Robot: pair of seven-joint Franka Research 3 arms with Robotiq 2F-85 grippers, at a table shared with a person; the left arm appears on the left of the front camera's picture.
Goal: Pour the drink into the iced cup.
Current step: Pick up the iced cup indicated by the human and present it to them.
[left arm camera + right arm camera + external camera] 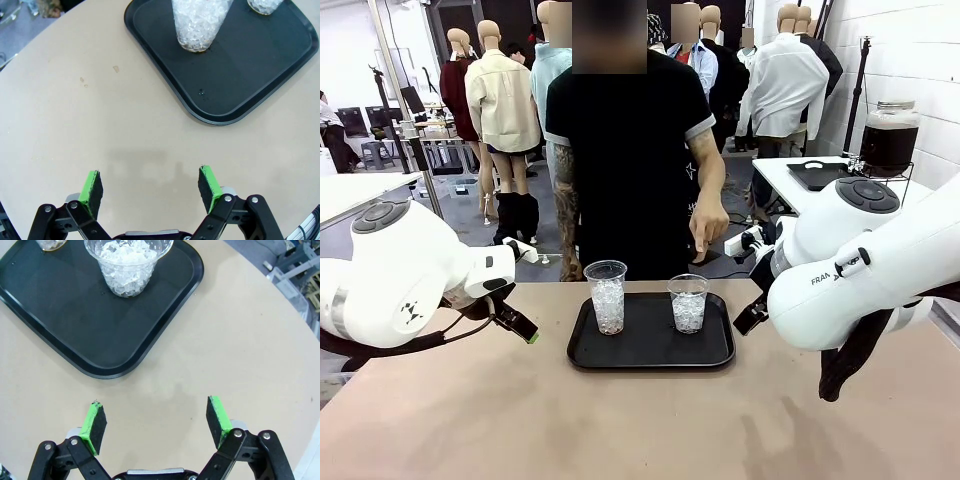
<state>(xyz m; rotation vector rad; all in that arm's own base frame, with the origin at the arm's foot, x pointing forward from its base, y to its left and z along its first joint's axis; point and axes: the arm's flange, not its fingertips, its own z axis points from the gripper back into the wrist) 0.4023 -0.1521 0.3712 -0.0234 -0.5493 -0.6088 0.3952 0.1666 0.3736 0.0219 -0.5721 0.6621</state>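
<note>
Gripper on left (149,180) splayed wide, empty, right gripper (156,415) likewise, both seemingly above tabletop (125,100).

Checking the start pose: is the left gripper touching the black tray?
Apart. The left wrist view shows bare table between the open left gripper and the tray at its near rim.

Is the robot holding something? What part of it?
Nothing. The left gripper and right gripper are both open and empty above the table; the cups stand on the tray.
</note>
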